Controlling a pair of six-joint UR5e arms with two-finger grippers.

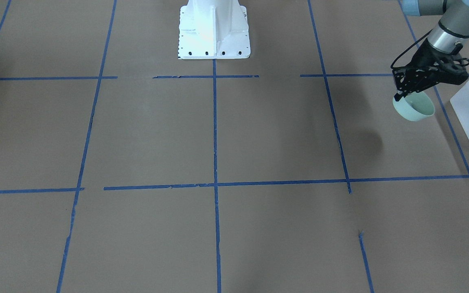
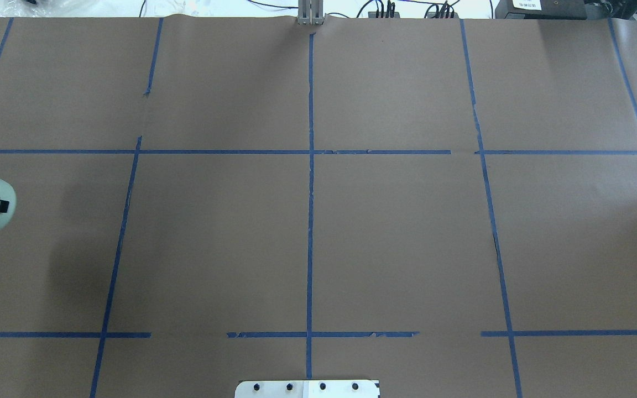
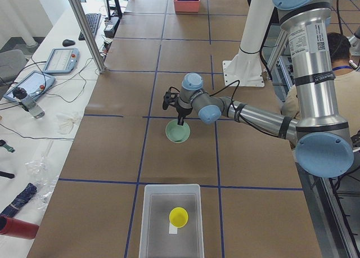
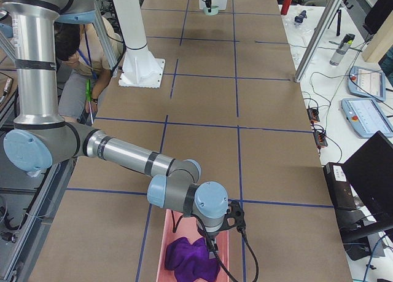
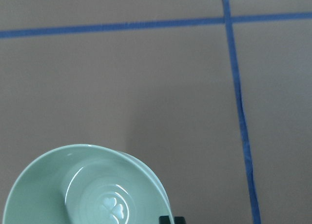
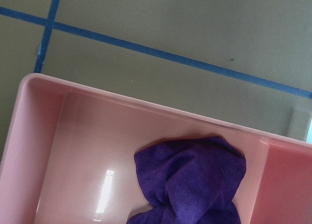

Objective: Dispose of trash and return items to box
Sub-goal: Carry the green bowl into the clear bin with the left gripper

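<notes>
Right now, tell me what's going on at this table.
The left claw pinches the mint-green bowl by its rim, lifted off the table, beside the frosted bin. The yellow cup already sits in that bin. At the far end, the right claw hangs over a pink tray holding a purple cloth; whether it is open cannot be told.

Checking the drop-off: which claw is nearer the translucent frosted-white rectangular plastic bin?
Left. The left claw, holding the small round pale mint-green bowl, hangs just short of the bin; the right claw is at the table's opposite end over a pink plastic tray.
</notes>
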